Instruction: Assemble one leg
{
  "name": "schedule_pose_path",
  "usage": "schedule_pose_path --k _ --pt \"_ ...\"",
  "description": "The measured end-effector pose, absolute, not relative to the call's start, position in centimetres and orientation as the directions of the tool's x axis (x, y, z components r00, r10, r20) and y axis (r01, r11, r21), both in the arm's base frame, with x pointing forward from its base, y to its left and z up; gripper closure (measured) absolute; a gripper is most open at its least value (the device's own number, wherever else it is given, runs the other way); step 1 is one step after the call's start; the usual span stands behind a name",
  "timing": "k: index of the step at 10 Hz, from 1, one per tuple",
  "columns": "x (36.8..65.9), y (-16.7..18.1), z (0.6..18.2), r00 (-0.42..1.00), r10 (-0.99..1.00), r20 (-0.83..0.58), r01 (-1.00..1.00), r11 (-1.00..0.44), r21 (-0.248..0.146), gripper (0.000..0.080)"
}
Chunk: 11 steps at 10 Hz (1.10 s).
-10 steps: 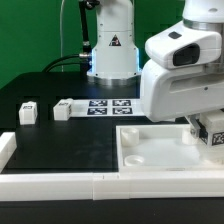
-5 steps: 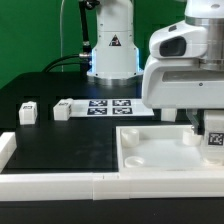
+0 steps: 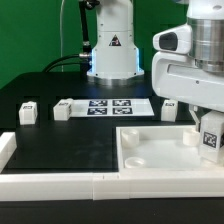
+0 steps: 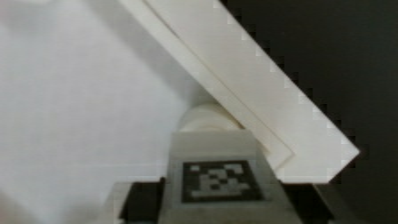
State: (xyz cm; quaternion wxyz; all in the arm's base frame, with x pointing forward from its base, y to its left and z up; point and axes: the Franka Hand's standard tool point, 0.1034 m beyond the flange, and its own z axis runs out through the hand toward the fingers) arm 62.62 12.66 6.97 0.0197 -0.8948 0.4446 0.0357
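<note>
I can read no words, letters or numbers anywhere. There are only signs.

A black triangle sign (image 3: 114, 41) stands on the front of the robot's white base (image 3: 112, 60), far back in the middle. What is drawn inside it is too small to make out.

The marker board (image 3: 110, 106) carries several square black-and-white tags.

On the exterior view's left, the first small post (image 3: 28, 113) and the second small post (image 3: 62, 110) each show a dark square patch, too tiny to read.

On the near right, the leg (image 3: 209, 140) has a square black-and-white tag on its side. The wrist view shows that tag (image 4: 217, 180) close up: a blocky pattern, blurred, with no letters.
</note>
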Motion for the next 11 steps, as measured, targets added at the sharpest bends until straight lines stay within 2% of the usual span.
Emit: schedule_pose_path --k 2,4,5,8,11 --pt "62.6 12.69 6.93 0.612 -0.787 -0.082 -0.79 -0.613 -0.004 0.0509" --pt "62.59 12.76 6.93 0.635 -0.768 -0.082 -0.771 -0.637 -0.007 0.0195" --pt "62.58 12.78 6.95 0.729 -0.68 -0.077 -0.683 -0.73 -0.015 0.0162" --pt "62.57 12.68 6.94 0.938 -0.34 -0.067 -0.343 -0.938 -0.044 0.0152" --pt "62.61 12.45 6.95 0.999 -0.015 -0.05 -0.018 -0.998 -0.061 0.015"
